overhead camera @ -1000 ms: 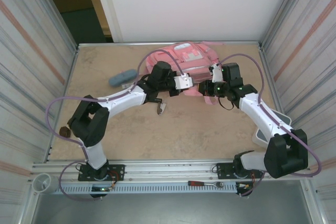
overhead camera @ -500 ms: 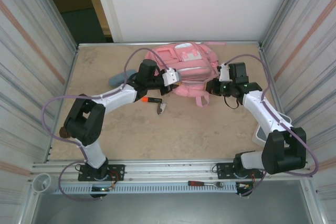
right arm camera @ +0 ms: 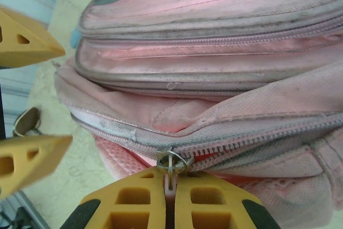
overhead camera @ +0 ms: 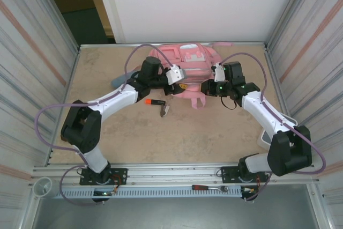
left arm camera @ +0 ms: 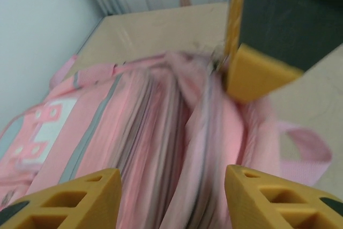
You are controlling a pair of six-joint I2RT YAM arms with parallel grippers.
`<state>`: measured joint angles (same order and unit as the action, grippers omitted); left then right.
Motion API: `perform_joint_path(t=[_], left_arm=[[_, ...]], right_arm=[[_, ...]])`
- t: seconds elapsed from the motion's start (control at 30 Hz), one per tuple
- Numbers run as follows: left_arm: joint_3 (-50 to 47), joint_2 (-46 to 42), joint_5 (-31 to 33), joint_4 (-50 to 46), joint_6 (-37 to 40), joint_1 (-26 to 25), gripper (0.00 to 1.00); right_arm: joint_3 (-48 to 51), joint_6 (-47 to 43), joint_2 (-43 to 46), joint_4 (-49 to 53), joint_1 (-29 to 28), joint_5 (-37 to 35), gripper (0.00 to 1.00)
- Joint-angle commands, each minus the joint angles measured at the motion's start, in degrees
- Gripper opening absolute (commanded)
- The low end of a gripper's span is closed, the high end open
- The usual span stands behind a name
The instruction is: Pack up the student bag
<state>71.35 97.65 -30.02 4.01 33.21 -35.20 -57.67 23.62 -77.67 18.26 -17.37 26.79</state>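
Pink student bag's (overhead camera: 193, 60) zip pull (right arm camera: 171, 160) is pinched by the right jaws, left jaws are spread; a steady draw along the zip is required next.

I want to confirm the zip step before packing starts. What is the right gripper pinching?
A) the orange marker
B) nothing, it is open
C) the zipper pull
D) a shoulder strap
C: in the right wrist view, the right gripper is shut with its fingertips clamped on the metal zipper pull of the pink backpack.
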Motion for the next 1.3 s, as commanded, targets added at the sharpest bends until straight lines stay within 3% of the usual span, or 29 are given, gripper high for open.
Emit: perform_joint_path(t=[0.0, 0.33, 0.47, 0.6, 0.77, 0.97, 1.03, 1.2, 1.27], left_arm=[[3.93, 2.16, -0.14, -4.93, 1.50, -1.27, 0.54], [6.06, 5.25, -1.71, -8.22, 1.77, -1.41, 0.39], [6.76, 5.59, -2.51, -8.99, 1.20, -0.37, 0.15], [4.80, 3.39, -5.94, -6.09, -1.31, 2.88, 0.00], [-0.72, 0.19, -10.98, 2.17, -6.16, 8.10, 0.00], [-0.09, 1.96, -10.67, 1.08, -6.80, 9.72, 0.00], [0.35, 2.13, -10.51, 0.16, -6.94, 9.67, 0.08], [1.70, 0.46, -6.44, -3.43, -4.09, 6.35, 0.42], [2.65, 0.50, -4.67, -4.58, -2.52, 4.35, 0.47]], right_arm=[[-4.14, 1.40, 0.50, -7.08, -1.35, 3.13, 0.00], [-3.94, 2.15, 0.38, -9.11, -2.26, 2.64, 0.00], [-3.94, 1.65, 0.31, -8.27, -1.99, 1.76, 0.00], [-3.63, -0.81, 0.38, -1.65, 1.55, -2.13, 0.00], [-0.74, -1.06, 0.26, 3.67, 10.08, -4.04, 0.00], [-1.09, 0.27, 0.61, -0.38, 7.96, -0.42, 0.00], [-1.80, 0.45, 0.41, -1.46, 6.91, 1.00, 0.00], [-3.14, 1.40, 0.73, -4.10, 3.95, 3.36, 0.00], [-3.37, 2.10, 0.86, -5.17, 3.25, 3.82, 0.00]])
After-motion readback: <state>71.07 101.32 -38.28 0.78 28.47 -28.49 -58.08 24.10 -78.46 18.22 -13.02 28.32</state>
